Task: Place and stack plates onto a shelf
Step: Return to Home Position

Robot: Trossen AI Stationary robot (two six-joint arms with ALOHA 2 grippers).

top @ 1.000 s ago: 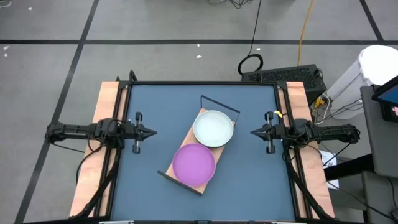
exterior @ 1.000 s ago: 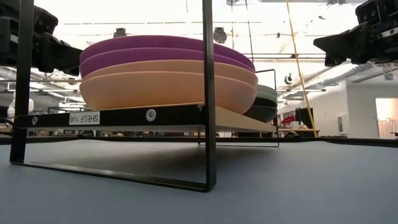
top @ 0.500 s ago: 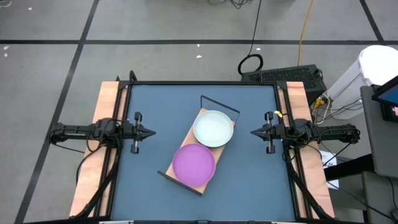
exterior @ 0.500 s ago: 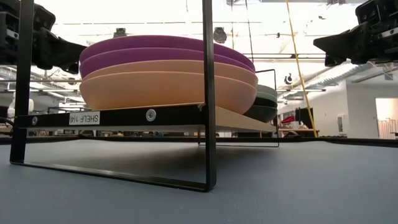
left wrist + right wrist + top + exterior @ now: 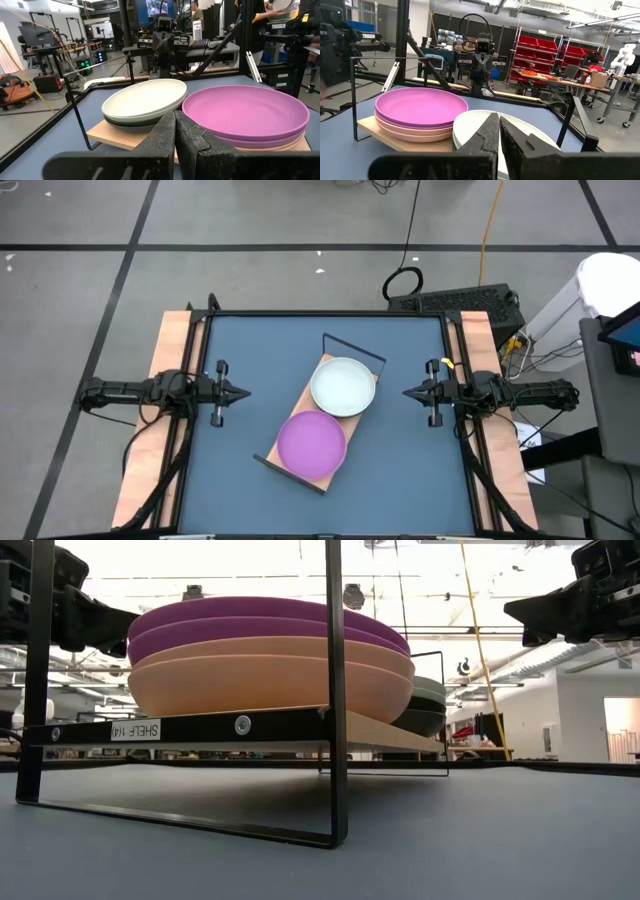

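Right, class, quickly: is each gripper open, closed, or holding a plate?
Left gripper: closed, holding nothing, by the table left edge.
Right gripper: closed, holding nothing, by the table right edge.

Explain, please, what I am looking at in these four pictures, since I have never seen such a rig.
This is a two-armed robot at a table. One picture looks straight down, one looks level across the tabletop, and two come from cameras on the wrists. The left end effector and right end effector hang at the table's sides, both shut and holding nothing. Between them stands a wooden shelf carrying two stacks of plates: purple plates on pink ones, and a white-grey plate topping other plates.
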